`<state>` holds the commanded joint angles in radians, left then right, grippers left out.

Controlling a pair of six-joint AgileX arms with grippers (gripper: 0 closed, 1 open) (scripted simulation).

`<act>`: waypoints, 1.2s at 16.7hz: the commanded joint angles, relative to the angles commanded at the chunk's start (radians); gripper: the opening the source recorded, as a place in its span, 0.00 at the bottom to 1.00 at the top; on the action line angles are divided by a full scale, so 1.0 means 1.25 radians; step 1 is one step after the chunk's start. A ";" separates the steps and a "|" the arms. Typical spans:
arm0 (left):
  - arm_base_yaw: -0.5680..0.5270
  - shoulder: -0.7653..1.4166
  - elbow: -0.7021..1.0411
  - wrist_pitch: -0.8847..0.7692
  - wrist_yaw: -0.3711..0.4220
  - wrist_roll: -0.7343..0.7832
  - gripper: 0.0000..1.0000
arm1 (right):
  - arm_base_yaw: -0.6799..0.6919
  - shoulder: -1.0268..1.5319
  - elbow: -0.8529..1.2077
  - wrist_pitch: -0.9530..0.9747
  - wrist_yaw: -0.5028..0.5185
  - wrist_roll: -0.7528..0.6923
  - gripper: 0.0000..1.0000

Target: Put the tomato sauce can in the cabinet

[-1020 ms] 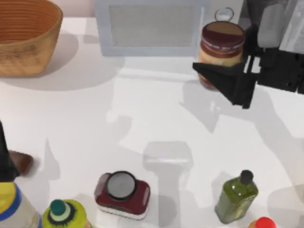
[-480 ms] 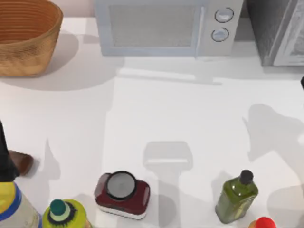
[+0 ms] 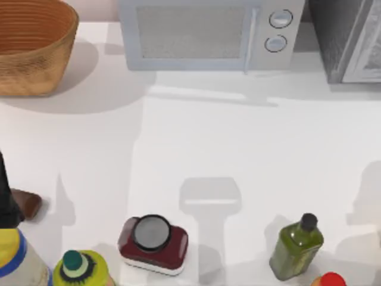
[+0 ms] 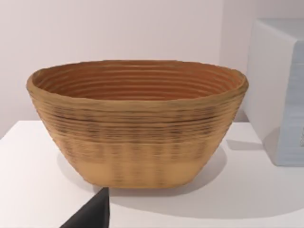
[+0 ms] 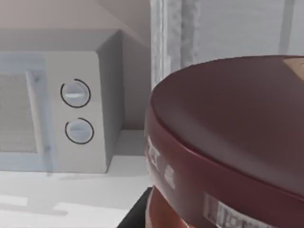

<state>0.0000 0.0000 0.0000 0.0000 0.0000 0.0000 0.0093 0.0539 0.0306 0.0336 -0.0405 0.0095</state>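
- The right pincer pinches the tomato sauce can. The can hangs tilted, close up in the right wrist view, with a dark finger edge against its side.
- Past the can's maroon top rise the cabinet's dark speckled wall and pale door frame. The microwave stands just beside it.
- Nothing stands between the can and the cabinet front.
- In the top view the cabinet holds the 1 o'clock corner and the microwave sits at 12 o'clock, its two round knobs toward the cabinet.
- One woven basket sits at 10 o'clock, well apart from the cabinet. It looms large in the left wrist view.
- The left pincer is parked facing that basket, and whether it is spread or pressed together cannot be told. The left arm shows as a dark shape at 9 o'clock, with a small brown thing beside it that is too unclear to identify.
- Along the 6 o'clock edge stand one squat dark-red container with a grey lid and one green bottle at 5 o'clock. One red cap shows just beyond the bottle.
- Two more bottles crowd 7 o'clock, one banded yellow and blue and one green-capped.
- The bench is white and bare across its middle, crossed by soft grey shadows. A pale wall backs the room.
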 joint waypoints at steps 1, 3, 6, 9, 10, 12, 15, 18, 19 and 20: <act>0.000 0.000 0.000 0.000 0.000 0.000 1.00 | -0.004 -0.023 -0.013 -0.014 0.017 -0.004 0.00; 0.000 0.000 0.000 0.000 0.000 0.000 1.00 | -0.007 -0.043 -0.024 -0.027 0.032 -0.008 0.00; 0.000 0.000 0.000 0.000 0.000 0.000 1.00 | -0.007 -0.043 -0.024 -0.027 0.032 -0.008 0.00; 0.000 0.000 0.000 0.000 0.000 0.000 1.00 | -0.004 -0.032 -0.015 -0.029 0.033 -0.006 0.00; 0.000 0.000 0.000 0.000 0.000 0.000 1.00 | -0.003 -0.017 0.001 -0.036 0.037 -0.007 0.00; 0.000 0.000 0.000 0.000 0.000 0.000 1.00 | 0.003 0.037 0.059 -0.061 0.048 -0.008 0.00; 0.000 0.000 0.000 0.000 0.000 0.000 1.00 | 0.016 0.167 0.204 -0.117 0.070 -0.009 0.00; 0.000 0.000 0.000 0.000 0.000 0.000 1.00 | 0.035 0.337 0.411 -0.188 0.095 -0.007 0.00; 0.000 0.000 0.000 0.000 0.000 0.000 1.00 | 0.043 0.398 0.491 -0.212 0.103 -0.006 0.00; 0.000 0.000 0.000 0.000 0.000 0.000 1.00 | 0.050 0.460 0.575 -0.236 0.111 -0.005 0.00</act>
<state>0.0000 0.0000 0.0000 0.0000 0.0000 0.0000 0.0724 0.6283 0.7490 -0.2620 0.0985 0.0032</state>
